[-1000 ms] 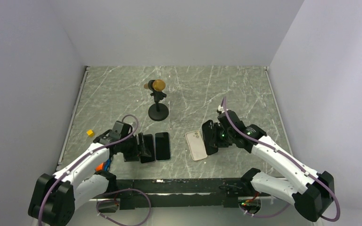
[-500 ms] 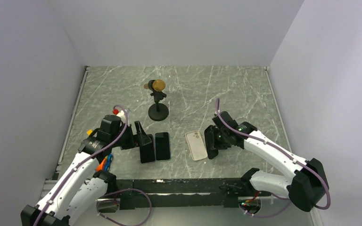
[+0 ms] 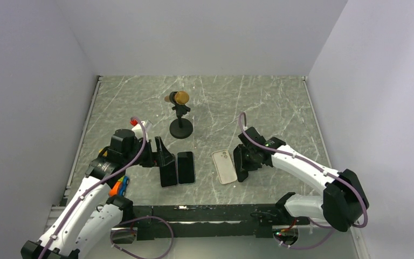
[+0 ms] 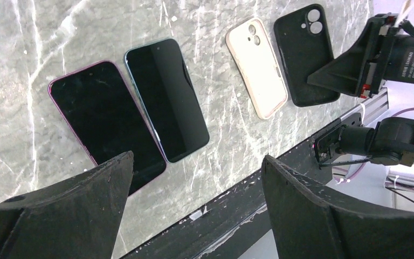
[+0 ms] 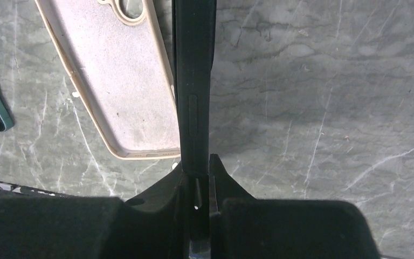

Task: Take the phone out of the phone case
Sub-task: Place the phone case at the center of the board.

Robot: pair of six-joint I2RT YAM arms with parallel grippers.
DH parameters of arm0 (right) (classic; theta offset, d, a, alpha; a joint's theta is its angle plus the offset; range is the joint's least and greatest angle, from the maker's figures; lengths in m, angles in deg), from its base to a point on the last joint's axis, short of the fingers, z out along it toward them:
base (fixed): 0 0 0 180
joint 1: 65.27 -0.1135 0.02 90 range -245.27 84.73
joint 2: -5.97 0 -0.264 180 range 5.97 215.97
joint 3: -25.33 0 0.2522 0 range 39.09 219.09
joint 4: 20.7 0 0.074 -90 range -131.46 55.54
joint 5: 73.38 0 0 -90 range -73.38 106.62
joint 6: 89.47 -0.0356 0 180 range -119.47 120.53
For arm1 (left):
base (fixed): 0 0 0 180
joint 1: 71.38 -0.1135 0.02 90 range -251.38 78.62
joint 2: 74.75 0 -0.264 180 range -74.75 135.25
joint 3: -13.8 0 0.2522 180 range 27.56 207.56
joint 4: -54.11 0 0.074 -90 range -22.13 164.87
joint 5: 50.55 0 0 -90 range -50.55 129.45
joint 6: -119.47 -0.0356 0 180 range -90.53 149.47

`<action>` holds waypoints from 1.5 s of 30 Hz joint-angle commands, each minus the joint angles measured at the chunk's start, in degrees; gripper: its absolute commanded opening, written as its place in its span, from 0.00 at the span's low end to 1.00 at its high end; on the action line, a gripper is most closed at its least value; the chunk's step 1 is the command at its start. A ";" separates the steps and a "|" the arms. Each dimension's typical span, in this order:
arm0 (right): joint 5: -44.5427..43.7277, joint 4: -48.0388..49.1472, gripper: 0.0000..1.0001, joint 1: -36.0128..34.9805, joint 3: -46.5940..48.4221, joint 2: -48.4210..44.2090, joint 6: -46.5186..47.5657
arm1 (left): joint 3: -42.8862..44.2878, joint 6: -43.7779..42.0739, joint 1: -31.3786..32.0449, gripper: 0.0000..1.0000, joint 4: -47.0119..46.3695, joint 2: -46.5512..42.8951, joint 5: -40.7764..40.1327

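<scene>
Looking down from the top view, you see the grey marbled surface (image 3: pixel 280 108) carrying everything, with your left arm (image 3: pixel 89 186) and right arm (image 3: pixel 304 167) reaching in from the near edge. Behind them, near the middle of the surface, a black stand microphone (image 3: pixel 181 116) with a gold head stands upright, well apart from the rest.

In front of it, four flat things are in a row. From your left come a purple-edged phone (image 4: pixel 105 121) and a teal-edged phone (image 4: pixel 167 100), both screen-up, bare and just beside each other. After a gap come a beige case (image 4: pixel 256 67), lining up, and a black case (image 4: pixel 305 54), both empty and just beside each other.

Your left jaws hang spread wide over the two phones and hold nothing; the fingers (image 4: pixel 329 216) frame the phones in the left wrist view. Your right jaws are clamped tight on an edge of the black case, which the right wrist view shows edge-on between them. That case is tipped up, not lying flat on the surface.
</scene>
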 commanded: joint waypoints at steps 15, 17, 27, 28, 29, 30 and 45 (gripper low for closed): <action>7.93 9.50 0.12 0.21 -3.08 1.00 2.22 | 1.01 -2.07 -0.10 0.91 -5.26 1.08 4.55; 8.64 9.98 0.12 0.19 -3.34 1.04 2.23 | 0.94 -1.55 -0.08 0.91 -5.32 0.90 4.64; 10.20 11.64 0.09 1.04 -5.20 -2.20 1.87 | 0.44 -0.06 0.00 0.91 -5.60 0.28 5.06; 10.46 11.86 0.09 1.09 -5.53 -2.37 1.92 | 0.39 0.06 -0.01 0.90 -5.63 0.29 5.19; 10.53 11.90 0.08 1.29 -5.72 -2.40 1.96 | 0.45 0.26 0.01 0.90 -5.67 0.29 5.25; 10.65 11.94 0.08 1.40 -5.94 -2.23 2.03 | 0.47 0.38 -0.01 0.90 -5.78 0.37 5.38; 0.11 4.92 0.76 1.88 -3.38 -2.06 -0.96 | 0.77 1.99 0.69 0.89 -6.84 1.34 5.65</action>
